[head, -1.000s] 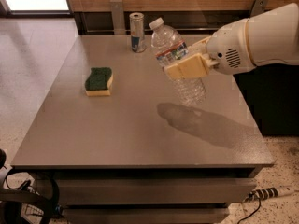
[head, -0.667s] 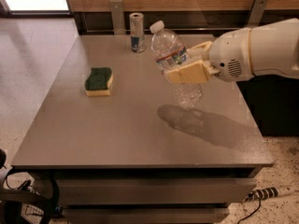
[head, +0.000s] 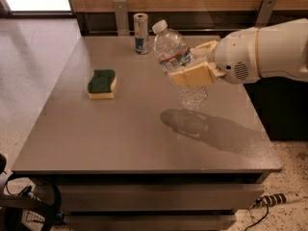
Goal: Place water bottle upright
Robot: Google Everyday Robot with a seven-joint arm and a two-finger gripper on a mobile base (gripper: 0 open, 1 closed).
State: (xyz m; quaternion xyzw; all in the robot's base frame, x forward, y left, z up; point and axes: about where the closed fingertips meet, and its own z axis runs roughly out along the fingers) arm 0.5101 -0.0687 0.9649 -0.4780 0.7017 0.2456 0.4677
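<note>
The water bottle [head: 175,57] is a clear ribbed plastic bottle with a white cap and a red-and-dark label band. It hangs in the air above the grey table [head: 144,124], cap tilted up and to the left, base down to the right. My gripper [head: 192,64] comes in from the right on a white arm and is shut on the bottle's middle, one beige finger [head: 192,75] in front and one behind. The bottle's shadow [head: 185,121] lies on the table below it.
A slim silver-and-blue can [head: 141,27] stands upright at the table's back edge. A green-and-yellow sponge [head: 102,83] lies on the left part of the table. A wooden wall with metal brackets runs behind. A power strip [head: 276,198] lies on the floor at right.
The arm and the held bottle have shifted slightly left; the bottle keeps its tilt and the grip is unchanged.
</note>
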